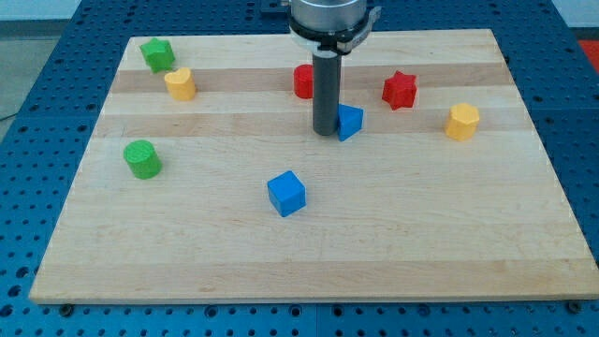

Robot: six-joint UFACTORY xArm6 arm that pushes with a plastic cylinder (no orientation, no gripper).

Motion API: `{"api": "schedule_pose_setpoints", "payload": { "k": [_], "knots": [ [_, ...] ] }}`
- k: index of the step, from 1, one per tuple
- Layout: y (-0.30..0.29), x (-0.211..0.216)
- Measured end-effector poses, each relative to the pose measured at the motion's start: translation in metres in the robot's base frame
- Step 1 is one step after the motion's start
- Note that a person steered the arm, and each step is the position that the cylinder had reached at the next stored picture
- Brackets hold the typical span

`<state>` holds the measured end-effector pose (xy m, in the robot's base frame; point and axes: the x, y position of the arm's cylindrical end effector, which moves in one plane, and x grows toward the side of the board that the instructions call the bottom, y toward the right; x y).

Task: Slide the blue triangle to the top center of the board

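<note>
The arm enters at the top centre of the view, where only its lowest section is visible: a round grey and black collar, cut off by the upper edge of the frame. From the collar a straight dark rod descends vertically, with no tilt observed. My tip (327, 132) is at the rod's lower end and sits at bench level, a little above the middle of the view and slightly right of centre. The rod is uniform in width along its visible length. No upper links or joints of the arm can be seen.
</note>
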<state>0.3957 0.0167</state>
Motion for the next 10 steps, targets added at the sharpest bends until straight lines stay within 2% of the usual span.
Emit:
{"api": "schedule_pose_setpoints", "payload": {
  "k": [1,2,4,5,7,8,10],
  "knots": [
    [-0.007,0.034],
    [0.022,0.036],
    [0.010,-0.064],
    [0.006,-0.076],
    [0.010,-0.044],
    [0.031,-0.062],
    [0.034,-0.161]
  ]
}}
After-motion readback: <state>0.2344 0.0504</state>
